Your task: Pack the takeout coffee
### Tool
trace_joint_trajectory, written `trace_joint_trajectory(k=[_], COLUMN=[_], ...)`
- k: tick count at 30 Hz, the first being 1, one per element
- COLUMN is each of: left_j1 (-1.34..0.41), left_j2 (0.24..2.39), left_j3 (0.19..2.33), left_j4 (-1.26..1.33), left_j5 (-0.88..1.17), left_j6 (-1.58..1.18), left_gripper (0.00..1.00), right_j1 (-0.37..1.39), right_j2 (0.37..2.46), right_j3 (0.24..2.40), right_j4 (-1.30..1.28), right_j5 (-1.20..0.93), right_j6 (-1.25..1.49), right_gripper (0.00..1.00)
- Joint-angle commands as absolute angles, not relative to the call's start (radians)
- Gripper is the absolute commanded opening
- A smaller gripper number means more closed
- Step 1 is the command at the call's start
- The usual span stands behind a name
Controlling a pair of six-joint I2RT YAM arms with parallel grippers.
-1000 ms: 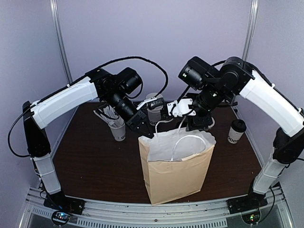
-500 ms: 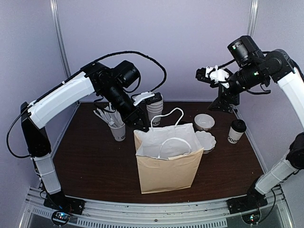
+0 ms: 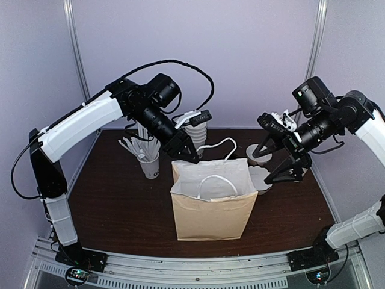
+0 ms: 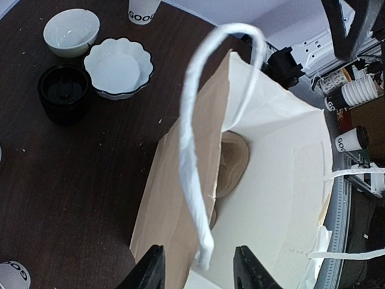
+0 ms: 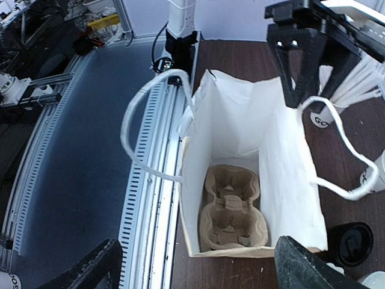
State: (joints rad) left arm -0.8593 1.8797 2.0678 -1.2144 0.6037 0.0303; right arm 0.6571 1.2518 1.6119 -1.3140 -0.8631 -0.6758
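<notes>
- Brown paper bag [image 3: 210, 214] with a white lining stands upright and open in the middle of the desk [image 3: 120, 198]; a moulded pulp cup carrier [image 5: 231, 211] lies flat on its bottom.
- Left end effector [image 4: 200, 260] hovers over the bag's rear edge with its fingers partly apart. One white handle [image 4: 192, 138] runs loose between them, and nothing is gripped.
- Right end effector [image 5: 198, 256] hangs just right of the bag's mouth, fingers spread wide and empty.
- White "GOOD" cup [image 4: 143, 9] stands on the desk outside the bag, beyond a plain white bowl [image 4: 71, 31] and a scalloped bowl [image 4: 117, 63]. The left wrist view cuts off its top.
</notes>
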Motion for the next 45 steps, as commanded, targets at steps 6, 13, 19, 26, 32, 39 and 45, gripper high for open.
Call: trace_joint_trajectory(k=[6,13,19,26,32,39,45], left_j1=[-0.864,-0.864,-0.863,-0.861,-0.853,-0.844,-0.843], left_j2=[1.932,1.987,2.019,2.009,1.950,1.885,1.877], left_j3=[2.126,2.174,2.231,2.245,2.215,2.174,2.151], left_j4=[-1.119,-1.055,-1.017,-1.024,-1.039,-1.040,-1.022], left_j5=[0.712,0.649,0.672,0.666,0.621,0.562,0.488], left_j6=[-0.058,-0.148,-0.174,-0.164,-0.139,-0.126,-0.138], left_gripper=[0.43,0.38,0.27,0.02,0.00,0.00,0.00], right_j1=[0.840,0.943,1.055,1.063,1.060,1.008,1.009], right_j2=[1.267,1.389,1.463,1.486,1.409,1.351,1.372], right_j3=[1.613,1.693,1.770,1.828,1.758,1.661,1.688], right_j4=[-1.275,-1.205,-1.241,-1.249,-1.270,-1.304,-1.294], right_j5=[-0.808,-0.690,-0.663,-0.552,-0.449,-0.504,-0.548], right_j6=[-0.663,-0.564,-0.575,-0.575,-0.645,-0.696,-0.703], right_gripper=[0.88,0.72,0.69,0.55,0.73,0.77,0.79])
